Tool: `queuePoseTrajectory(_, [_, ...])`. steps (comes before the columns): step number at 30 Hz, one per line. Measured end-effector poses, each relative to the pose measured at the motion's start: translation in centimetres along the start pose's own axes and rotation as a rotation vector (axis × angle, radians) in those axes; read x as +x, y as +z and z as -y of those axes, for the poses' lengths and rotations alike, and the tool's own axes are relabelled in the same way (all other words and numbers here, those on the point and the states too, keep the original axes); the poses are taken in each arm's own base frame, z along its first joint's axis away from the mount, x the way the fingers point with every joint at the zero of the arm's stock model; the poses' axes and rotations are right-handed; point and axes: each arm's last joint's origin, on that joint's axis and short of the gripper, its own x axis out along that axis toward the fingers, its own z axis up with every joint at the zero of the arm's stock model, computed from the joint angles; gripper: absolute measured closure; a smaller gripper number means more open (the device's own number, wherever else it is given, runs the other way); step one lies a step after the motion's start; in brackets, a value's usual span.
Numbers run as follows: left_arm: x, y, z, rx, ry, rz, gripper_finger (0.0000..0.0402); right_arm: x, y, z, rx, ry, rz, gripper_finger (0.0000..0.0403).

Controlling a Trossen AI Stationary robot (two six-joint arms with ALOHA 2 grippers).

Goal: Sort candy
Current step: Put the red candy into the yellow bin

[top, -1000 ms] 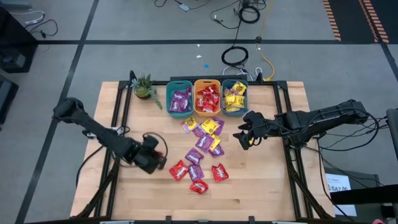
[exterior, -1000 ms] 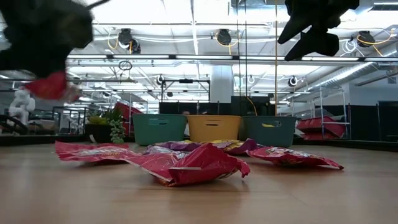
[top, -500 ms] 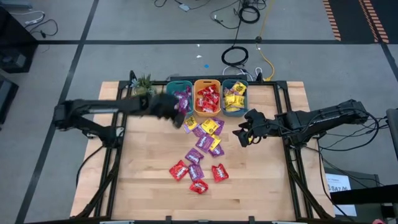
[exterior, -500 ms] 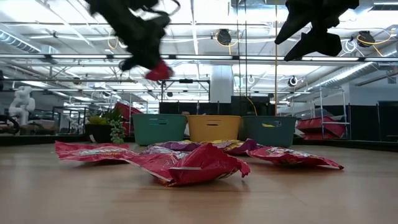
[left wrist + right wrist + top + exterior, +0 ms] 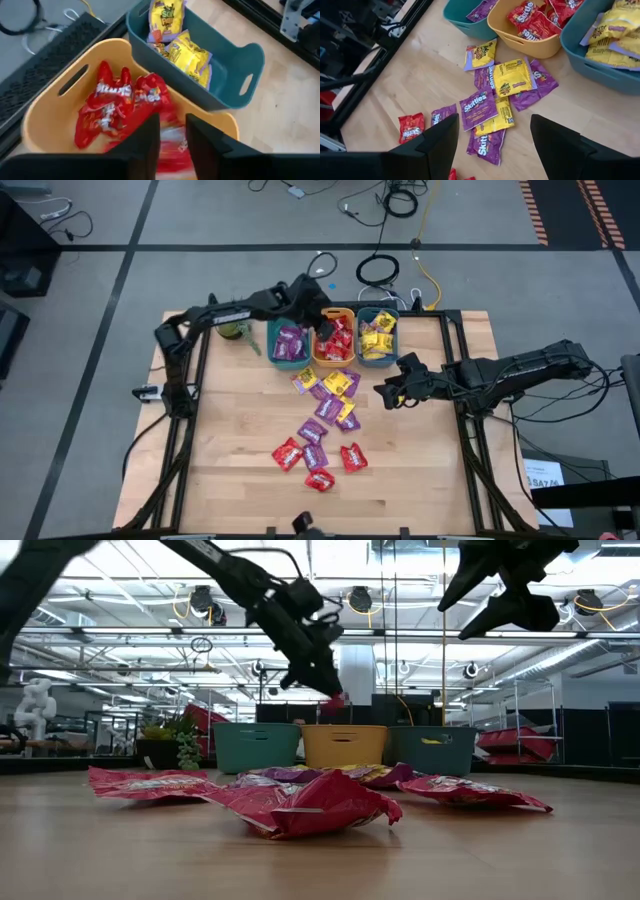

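Since each candy packet is a thin, glossy foil pouch with only a little loose filling, it should handle as light, limp and rather slippery, and a pinch across a crimped end seam or a raised edge looks safer than pressing on the flat middle. Over the orange bin (image 5: 334, 313) at the table's (image 5: 230, 470) far edge, the left gripper (image 5: 172, 131) hangs with a blurred red packet (image 5: 171, 142) between its parted fingers; whether it is gripped or dropping I cannot tell. Red packets already lie in that bin, purple ones in the teal bin (image 5: 272, 330) beside it, and yellow ones in the other teal bin (image 5: 398, 335). Loose candy (image 5: 325, 410) lies in a string from just before the bins toward the near edge: yellow and purple mixed near the bins, three red packets (image 5: 318, 462) nearest the front. Toward the right edge, the right gripper (image 5: 392, 393) waits above the wood, fingers apart and empty. Overlapping packets would likely slide together, so an isolated one is the easier pick.
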Motion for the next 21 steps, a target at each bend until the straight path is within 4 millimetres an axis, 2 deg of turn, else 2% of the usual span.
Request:
queuePoseTrajectory(4, [1.3, 0.7, -0.7, -0.022, -0.05, -0.075, 0.0266, 0.0, 0.0, 0.0, 0.029, -0.001, 0.0, 0.0165])
queuePoseTrajectory(8, [2.0, 1.1, -0.8, 0.001, -0.054, -0.099, 0.0244, 0.0, 0.0, 0.0, 0.039, -0.003, -0.001, 0.0165])
queuePoseTrajectory(21, [1.1, 2.5, -0.4, 0.031, -0.054, -0.063, 0.0237, 0.0, 0.0, 0.1, 0.036, -0.006, -0.007, 0.0165])
